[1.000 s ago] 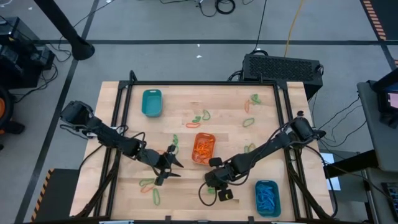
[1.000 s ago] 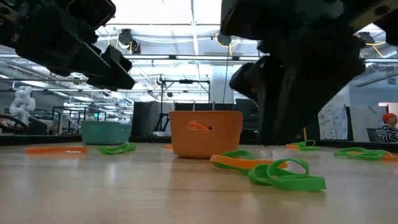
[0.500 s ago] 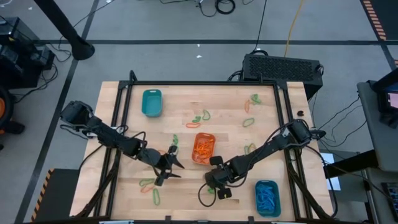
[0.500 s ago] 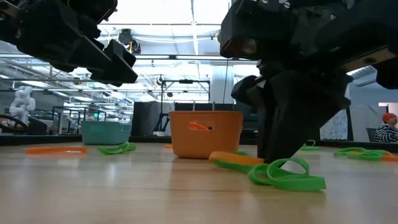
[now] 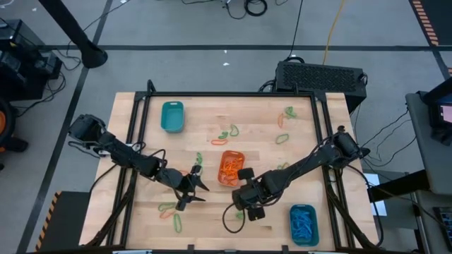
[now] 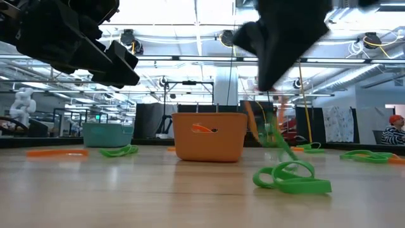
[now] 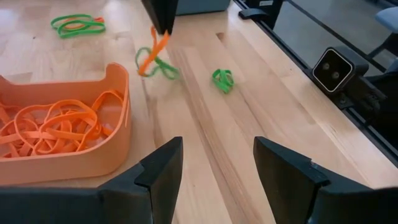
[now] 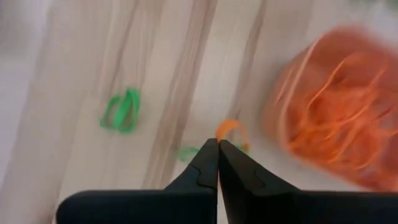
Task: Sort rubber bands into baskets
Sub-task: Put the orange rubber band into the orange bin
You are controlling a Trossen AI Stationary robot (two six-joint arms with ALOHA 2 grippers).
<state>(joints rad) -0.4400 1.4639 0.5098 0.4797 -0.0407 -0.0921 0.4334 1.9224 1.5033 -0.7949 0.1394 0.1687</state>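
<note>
Overhead, right gripper beside orange basket; left gripper waits, released. Low: orange band and green band dangle pinched, lifted off table. Right wrist: fingers clenched. Limp, light, tangling; pinch one strand.

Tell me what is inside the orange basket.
The orange basket holds a loose heap of orange rubber bands. No other colour shows among them, but the basket's floor beneath the heap is covered.
</note>
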